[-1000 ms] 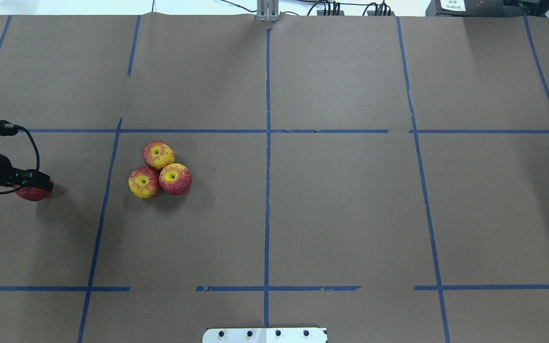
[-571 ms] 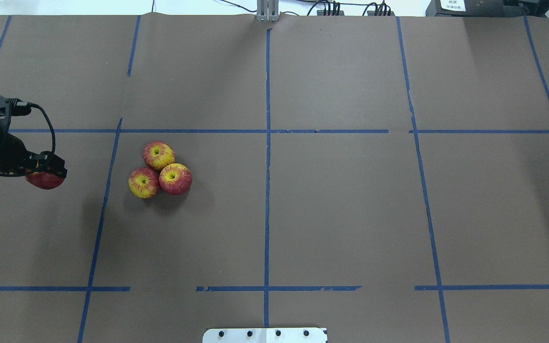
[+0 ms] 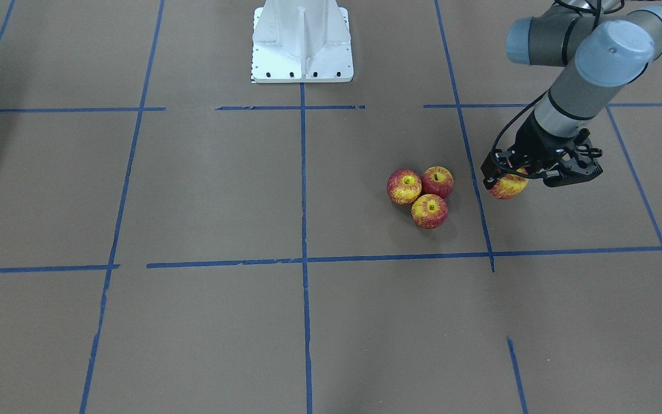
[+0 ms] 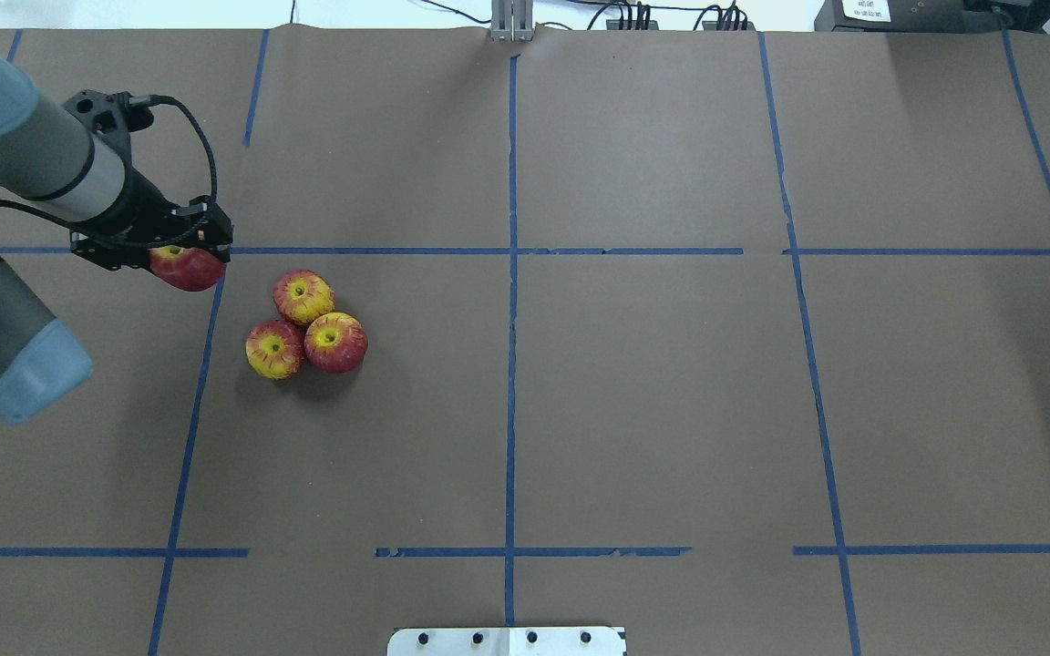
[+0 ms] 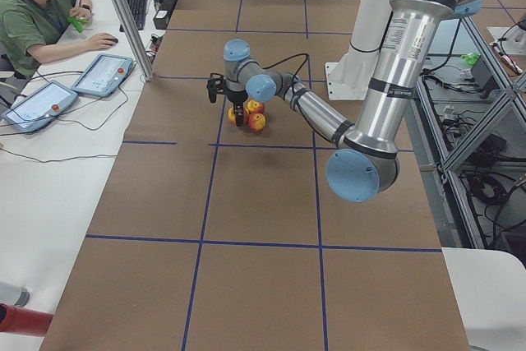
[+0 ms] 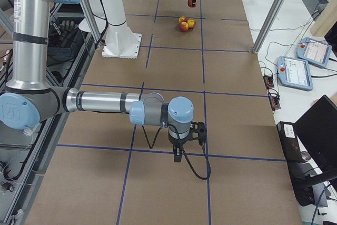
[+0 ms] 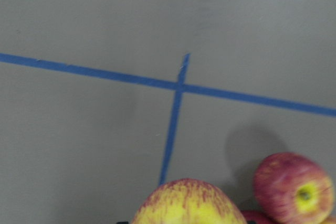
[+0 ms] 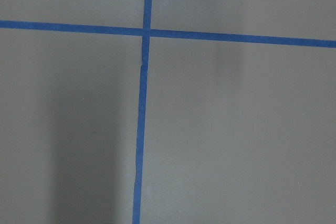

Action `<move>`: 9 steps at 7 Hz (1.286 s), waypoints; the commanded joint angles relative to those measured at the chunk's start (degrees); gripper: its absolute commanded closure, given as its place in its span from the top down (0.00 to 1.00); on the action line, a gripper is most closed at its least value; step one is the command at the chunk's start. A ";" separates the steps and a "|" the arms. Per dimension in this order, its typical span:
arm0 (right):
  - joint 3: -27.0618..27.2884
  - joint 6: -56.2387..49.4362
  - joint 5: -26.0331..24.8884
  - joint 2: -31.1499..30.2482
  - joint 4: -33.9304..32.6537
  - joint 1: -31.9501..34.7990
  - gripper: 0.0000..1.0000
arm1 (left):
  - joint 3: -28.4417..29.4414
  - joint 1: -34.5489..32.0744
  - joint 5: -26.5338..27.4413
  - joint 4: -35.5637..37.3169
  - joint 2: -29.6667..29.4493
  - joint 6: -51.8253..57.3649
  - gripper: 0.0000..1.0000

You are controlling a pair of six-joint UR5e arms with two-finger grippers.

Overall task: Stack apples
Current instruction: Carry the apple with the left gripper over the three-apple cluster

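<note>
Three red-and-yellow apples sit touching in a cluster on the brown table: one at the far side (image 4: 304, 296), one at the near left (image 4: 274, 349), one at the near right (image 4: 335, 342). They also show in the front view (image 3: 429, 210). My left gripper (image 4: 186, 260) is shut on a fourth apple (image 4: 188, 270) and holds it above the table, just left of the cluster; the front view shows this apple (image 3: 509, 186) too. In the left wrist view the held apple (image 7: 186, 203) fills the bottom edge, with a cluster apple (image 7: 294, 187) beside it. My right gripper (image 6: 181, 151) hangs over the table far from the apples; I cannot tell its state.
Blue tape lines (image 4: 511, 273) divide the brown paper into squares. The white robot base (image 3: 302, 40) stands at the table's robot side. An operator (image 5: 33, 14) sits at a side desk with tablets (image 5: 103, 76). A metal pole (image 5: 123, 14) stands near the table's far edge.
My left gripper has moved right and toward the far side with the apple in it, from the table's left edge to just beside the cluster. The three apples have not moved.
</note>
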 commanded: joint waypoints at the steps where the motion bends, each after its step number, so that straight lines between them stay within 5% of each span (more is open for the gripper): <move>1: 0.00 0.00 0.00 0.00 0.00 0.00 1.00 | 0.60 5.15 1.96 1.07 -1.98 -5.93 0.13; 9: 0.00 0.00 0.00 0.00 0.00 0.00 1.00 | 4.03 9.13 6.27 0.54 -5.59 -13.77 0.12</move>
